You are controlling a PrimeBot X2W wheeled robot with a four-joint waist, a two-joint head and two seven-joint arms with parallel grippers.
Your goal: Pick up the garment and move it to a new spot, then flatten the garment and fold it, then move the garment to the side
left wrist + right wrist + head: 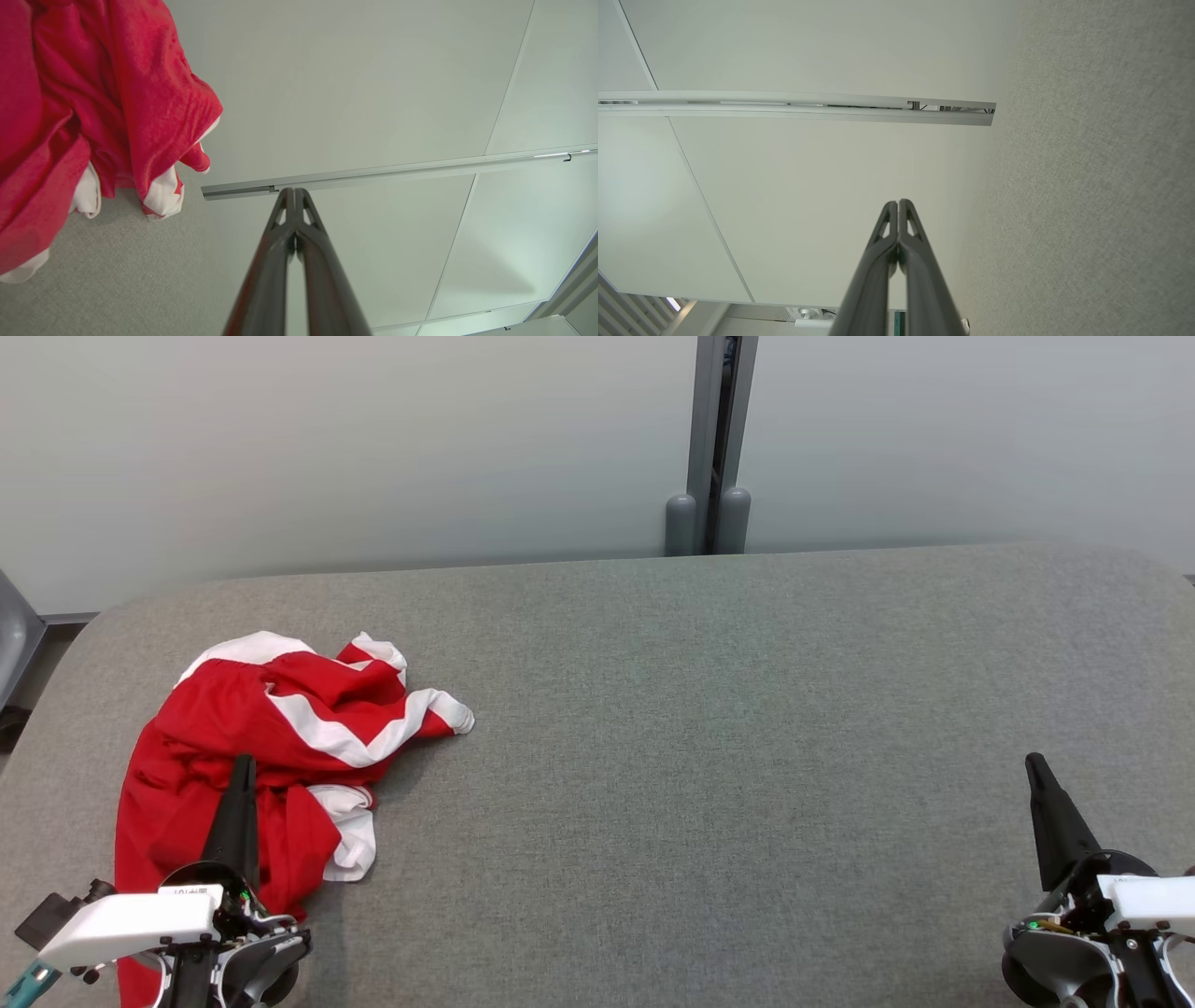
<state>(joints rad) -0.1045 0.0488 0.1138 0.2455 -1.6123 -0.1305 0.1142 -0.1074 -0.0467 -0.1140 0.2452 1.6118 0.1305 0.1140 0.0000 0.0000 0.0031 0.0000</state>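
Note:
A crumpled red garment with white bands lies in a heap on the left part of the grey table. My left gripper hangs over the heap's near side, fingers pressed together with nothing between them. The left wrist view has the same garment at its left, apart from the shut left gripper. My right gripper stands shut at the lower right, far from the cloth. In the right wrist view the right gripper points at a pale wall, with the table at that view's right.
A pale wall with a grey vertical post rises behind the table's far edge. The table's rounded left corner lies just beyond the garment. A dark chair edge shows at the far left.

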